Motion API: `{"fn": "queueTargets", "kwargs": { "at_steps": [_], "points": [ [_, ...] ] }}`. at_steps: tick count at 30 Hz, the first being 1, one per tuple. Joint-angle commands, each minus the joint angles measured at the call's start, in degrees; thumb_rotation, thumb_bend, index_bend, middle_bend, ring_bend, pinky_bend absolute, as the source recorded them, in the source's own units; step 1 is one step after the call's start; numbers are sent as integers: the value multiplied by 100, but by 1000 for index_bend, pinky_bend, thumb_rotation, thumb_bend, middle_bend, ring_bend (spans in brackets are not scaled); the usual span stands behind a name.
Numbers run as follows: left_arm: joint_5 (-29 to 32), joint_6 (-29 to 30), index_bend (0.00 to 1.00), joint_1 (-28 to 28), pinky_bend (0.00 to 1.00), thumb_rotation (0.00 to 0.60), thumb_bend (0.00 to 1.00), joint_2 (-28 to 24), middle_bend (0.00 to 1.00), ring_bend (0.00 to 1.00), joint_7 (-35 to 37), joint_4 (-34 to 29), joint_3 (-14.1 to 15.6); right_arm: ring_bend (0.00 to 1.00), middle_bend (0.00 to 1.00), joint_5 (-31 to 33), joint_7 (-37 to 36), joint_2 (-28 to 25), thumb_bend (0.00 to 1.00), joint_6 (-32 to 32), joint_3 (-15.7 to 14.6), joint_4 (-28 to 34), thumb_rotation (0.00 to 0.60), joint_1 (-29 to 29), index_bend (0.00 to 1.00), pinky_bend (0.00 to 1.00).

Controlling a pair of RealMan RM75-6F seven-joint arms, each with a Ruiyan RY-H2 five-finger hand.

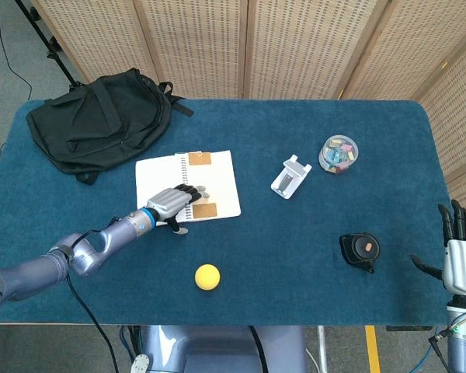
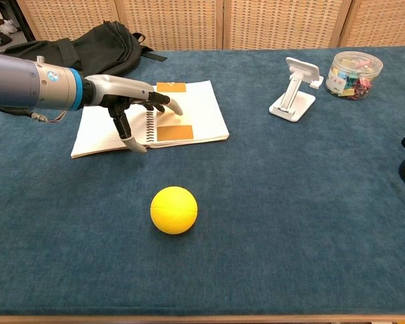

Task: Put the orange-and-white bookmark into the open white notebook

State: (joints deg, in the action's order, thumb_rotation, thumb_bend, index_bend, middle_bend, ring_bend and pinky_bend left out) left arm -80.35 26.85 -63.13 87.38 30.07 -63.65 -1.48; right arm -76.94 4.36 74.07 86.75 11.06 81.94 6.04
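The open white notebook [image 1: 159,175] [image 2: 202,111] lies left of the table's middle, spiral down its centre. On its right page lies the orange-and-white bookmark [image 1: 206,210] [image 2: 175,132], near the front edge. A second orange patch [image 1: 198,158] [image 2: 171,86] sits at the page's top. My left hand [image 1: 171,203] [image 2: 131,101] hovers over the spiral and the notebook's front edge, fingers spread, holding nothing. My right hand [image 1: 460,249] stands at the table's right edge, fingers apart and empty, seen only in the head view.
A black backpack [image 1: 101,120] [image 2: 101,44] lies at the back left. A yellow ball [image 1: 207,277] [image 2: 174,210] sits in front of the notebook. A white phone stand [image 1: 290,177] [image 2: 295,88], a clear jar of clips [image 1: 338,154] [image 2: 354,66] and a black object [image 1: 360,249] are at the right.
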Motion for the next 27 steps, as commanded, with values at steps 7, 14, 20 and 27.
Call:
{"fn": "queueTargets", "kwargs": {
  "at_steps": [7, 14, 20, 27],
  "points": [
    [-130, -228, 66, -22, 0, 600, 237, -64, 0, 0, 385, -116, -6, 0, 0, -17, -21, -13, 0, 31, -6, 11, 600, -21, 0, 0],
    [19, -296, 66, 27, 0, 600, 248, -75, 0, 0, 374, -166, -96, 0, 0, -40, -60, -41, 0, 46, -14, 39, 600, -37, 0, 0],
    [209, -452, 66, 22, 0, 600, 250, -149, 0, 0, 238, -252, -179, 0, 0, -51, -97, -63, 0, 65, -12, 63, 600, -52, 0, 0],
    [376, -585, 66, -42, 0, 600, 249, -297, 0, 0, -225, -394, -226, 0, 0, -60, -101, -72, 0, 68, -20, 76, 600, -61, 0, 0]
  ]
}}
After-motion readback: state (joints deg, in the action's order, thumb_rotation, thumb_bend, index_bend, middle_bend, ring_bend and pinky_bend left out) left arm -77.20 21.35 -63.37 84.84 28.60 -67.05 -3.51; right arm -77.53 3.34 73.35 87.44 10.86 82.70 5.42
